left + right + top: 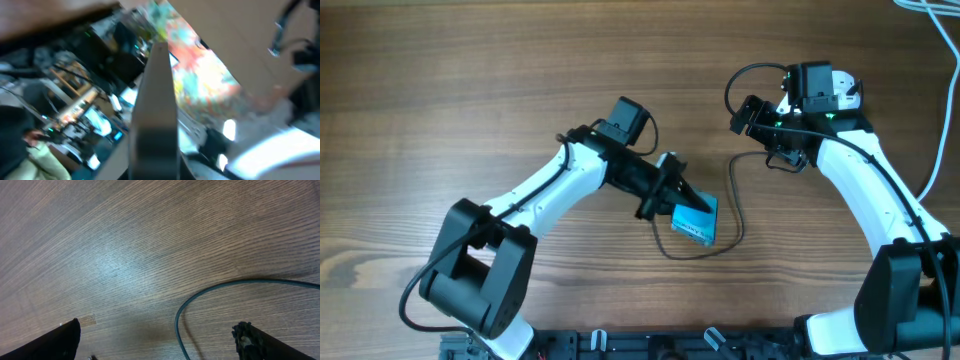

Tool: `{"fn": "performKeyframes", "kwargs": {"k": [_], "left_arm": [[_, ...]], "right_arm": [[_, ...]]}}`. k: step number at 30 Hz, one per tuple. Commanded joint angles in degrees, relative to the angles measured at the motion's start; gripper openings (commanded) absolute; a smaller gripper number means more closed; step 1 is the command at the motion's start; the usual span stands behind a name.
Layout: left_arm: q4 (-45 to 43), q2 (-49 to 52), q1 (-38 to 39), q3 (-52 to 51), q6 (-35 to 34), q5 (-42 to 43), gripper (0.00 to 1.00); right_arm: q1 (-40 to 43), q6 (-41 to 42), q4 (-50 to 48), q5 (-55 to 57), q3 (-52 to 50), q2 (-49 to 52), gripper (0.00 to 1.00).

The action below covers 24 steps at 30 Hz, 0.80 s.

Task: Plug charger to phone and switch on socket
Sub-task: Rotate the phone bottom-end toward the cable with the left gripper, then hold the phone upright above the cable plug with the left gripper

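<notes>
I had the left gripper (686, 200) stretched to the table (470, 80) centre, jaws closed at the phone (702, 228), any hold lost in wrist-camera blur, right gripper (155, 342) spread wide, empty, above the charger (200, 297)

phone (698, 224): middle of table (470, 80) | charger (739, 222): curving round phone's right and near sides

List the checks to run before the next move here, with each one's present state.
1. Left gripper shut on the phone: ok.
2. Right gripper open and empty: ok.
3. Charger cable on the table below the right gripper: ok.
4. Connector tip seated in the phone: cannot tell, the left gripper hides it.
5. Socket switch on: cannot tell, no switch visible.
</notes>
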<state>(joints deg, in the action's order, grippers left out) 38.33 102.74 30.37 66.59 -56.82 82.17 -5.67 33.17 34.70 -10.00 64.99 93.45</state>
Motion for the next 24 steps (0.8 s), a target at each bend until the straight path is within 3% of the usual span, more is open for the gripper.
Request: {"fn": "performKeyframes", "kwargs": {"k": [1,14,19,24], "left_arm": [[0.0,-1.6,-2.0,-0.3,-3.9,8.2,0.04],[0.0,-1.6,-3.0,-0.3,-9.2,8.2,0.04],[0.0,-1.6,-3.7,-0.3,-18.1,7.6,0.04],[0.0,-1.6,-5.8,-0.3,-18.7,7.4,0.04]], "right_arm": [[0.1,0.0,-0.1,1.3,0.2,0.7,1.00],[0.1,0.0,-0.4,1.3,0.2,0.7,1.00],[0.1,0.0,-0.8,1.3,0.2,0.7,1.00],[0.1,0.0,-0.8,1.3,0.2,0.7,1.00]]}}
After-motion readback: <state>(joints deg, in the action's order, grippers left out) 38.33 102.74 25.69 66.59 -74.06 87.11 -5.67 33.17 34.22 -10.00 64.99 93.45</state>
